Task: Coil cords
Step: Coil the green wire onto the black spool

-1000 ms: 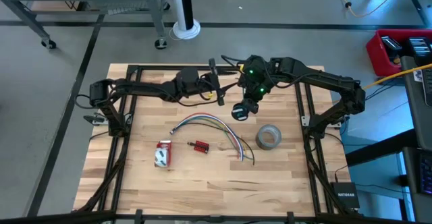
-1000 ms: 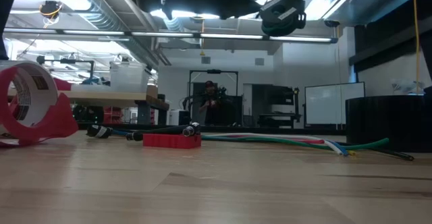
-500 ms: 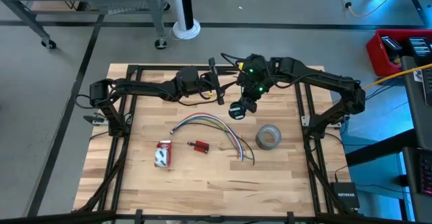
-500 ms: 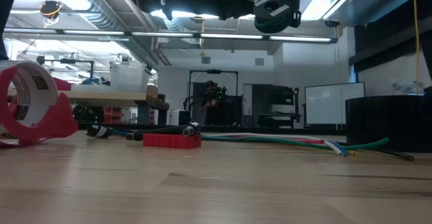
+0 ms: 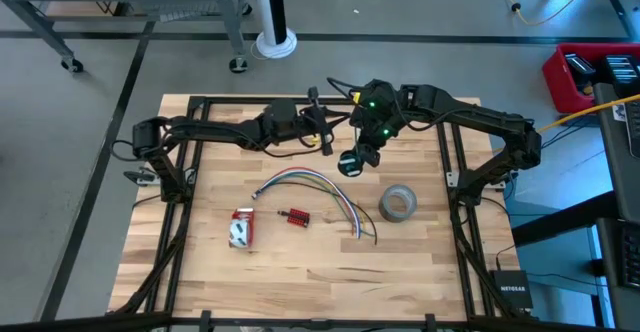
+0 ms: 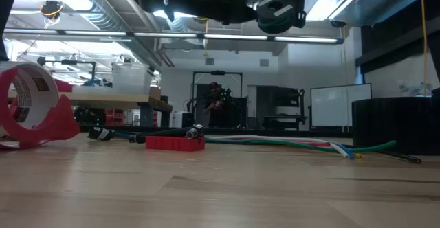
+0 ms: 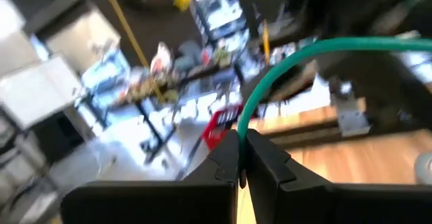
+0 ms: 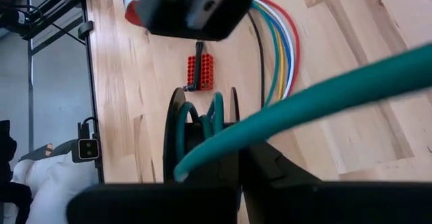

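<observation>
Left hand (image 7: 241,158) raised, upper middle of high view, fingers pinched together on teal cord (image 7: 283,55). Right hand (image 5: 362,144) just beside it, clamped on same cord (image 8: 324,92), small cord spool (image 5: 350,164) hanging below. Coloured wire bundle (image 5: 310,180), red block (image 5: 296,216), grey tape roll (image 5: 398,203) lie on tabletop (image 5: 300,272).

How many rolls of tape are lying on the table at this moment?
2. A grey tape roll lies toward the right side. The other, in a red dispenser, lies left of the small red block. None seems hidden.
</observation>
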`<state>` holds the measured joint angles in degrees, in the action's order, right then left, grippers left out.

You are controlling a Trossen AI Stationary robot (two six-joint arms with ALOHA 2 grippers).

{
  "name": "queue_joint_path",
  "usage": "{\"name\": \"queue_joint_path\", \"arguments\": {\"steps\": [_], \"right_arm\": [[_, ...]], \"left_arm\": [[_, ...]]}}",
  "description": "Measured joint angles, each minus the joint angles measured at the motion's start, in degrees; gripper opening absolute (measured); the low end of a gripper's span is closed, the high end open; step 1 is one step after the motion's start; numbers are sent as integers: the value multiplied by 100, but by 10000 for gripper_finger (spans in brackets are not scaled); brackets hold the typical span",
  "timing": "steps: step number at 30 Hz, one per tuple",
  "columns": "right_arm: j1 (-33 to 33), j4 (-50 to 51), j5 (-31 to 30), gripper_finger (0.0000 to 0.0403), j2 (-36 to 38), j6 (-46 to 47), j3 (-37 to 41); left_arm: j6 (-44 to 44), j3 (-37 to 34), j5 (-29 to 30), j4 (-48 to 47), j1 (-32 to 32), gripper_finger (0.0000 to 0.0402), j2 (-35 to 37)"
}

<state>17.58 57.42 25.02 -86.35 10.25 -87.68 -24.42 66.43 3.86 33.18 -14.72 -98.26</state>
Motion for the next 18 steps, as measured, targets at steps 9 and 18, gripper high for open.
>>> {"name": "queue_joint_path", "arguments": {"steps": [9,18], "right_arm": [[8,-65,-580,1,-2,140,2],[7,-590,-1539,1,-4,305,2]], "left_arm": [[296,0,1372,-1371,19,3,313],[1149,0,1870,-3050,63,1,950]]}}
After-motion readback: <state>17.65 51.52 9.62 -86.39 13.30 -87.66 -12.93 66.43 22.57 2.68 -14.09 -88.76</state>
